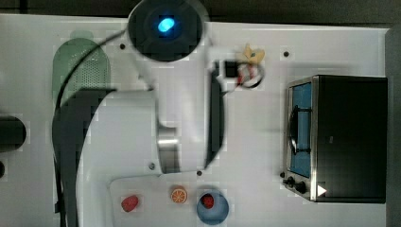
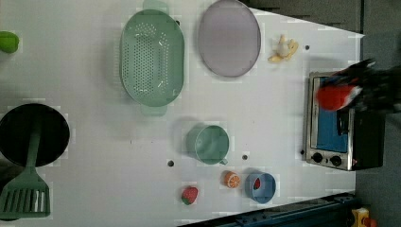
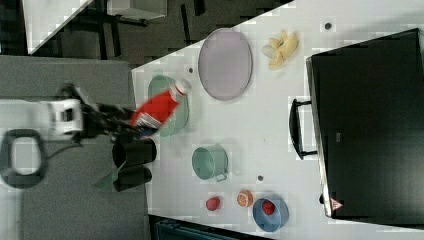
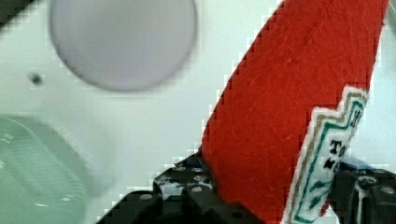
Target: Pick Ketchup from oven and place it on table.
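Observation:
My gripper point(image 4: 275, 200) is shut on the Ketchup point(image 4: 289, 107), a red bottle with a white label, gripped near its base. In the right view the Ketchup point(image 3: 159, 106) hangs tilted in the air, its white cap pointing away from the gripper point(image 3: 136, 121). In the top view the Ketchup point(image 1: 247, 72) is beside the banana, left of the oven point(image 1: 350, 137). In the left view the Ketchup point(image 2: 335, 97) and gripper point(image 2: 353, 93) overlap the oven point(image 2: 331, 142). The white table point(image 1: 255, 142) lies below.
A purple plate point(image 2: 229, 38), green colander point(image 2: 151, 56), green cup point(image 2: 210, 144) and banana point(image 2: 283, 48) sit on the table. An orange slice point(image 2: 231, 179), strawberry point(image 2: 189, 195) and blue bowl point(image 2: 261, 187) line one edge. A black pan point(image 2: 33, 135) and green spatula point(image 2: 26, 196) lie at the left view's left.

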You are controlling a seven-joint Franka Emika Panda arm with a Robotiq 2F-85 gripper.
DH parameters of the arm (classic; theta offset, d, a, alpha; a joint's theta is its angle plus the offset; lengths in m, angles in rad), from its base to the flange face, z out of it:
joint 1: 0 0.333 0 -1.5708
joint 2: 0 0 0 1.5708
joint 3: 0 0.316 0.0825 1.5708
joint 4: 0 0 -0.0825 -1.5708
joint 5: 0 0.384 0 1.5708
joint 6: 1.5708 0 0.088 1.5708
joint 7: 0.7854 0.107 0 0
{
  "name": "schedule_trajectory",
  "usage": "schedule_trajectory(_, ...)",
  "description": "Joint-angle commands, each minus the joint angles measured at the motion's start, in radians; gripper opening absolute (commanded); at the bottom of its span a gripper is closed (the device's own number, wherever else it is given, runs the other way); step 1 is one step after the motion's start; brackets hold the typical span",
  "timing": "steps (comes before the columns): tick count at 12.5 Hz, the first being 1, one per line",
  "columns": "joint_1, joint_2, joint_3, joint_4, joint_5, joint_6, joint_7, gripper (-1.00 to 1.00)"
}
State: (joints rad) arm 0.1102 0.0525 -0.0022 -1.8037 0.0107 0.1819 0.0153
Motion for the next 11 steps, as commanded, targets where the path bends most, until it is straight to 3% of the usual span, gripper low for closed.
schedule_trajectory(1, -0.057, 0.016, -0.060, -0.145, 0.003, 0.121, 0.029, 0.29)
schedule_trajectory(5, -0.060, 0.047, -0.077, -0.368, 0.003, 0.367, 0.031, 0.29)
schedule_trajectory(11, -0.059, 0.208, -0.081, -0.516, 0.003, 0.734, 0.032, 0.29)
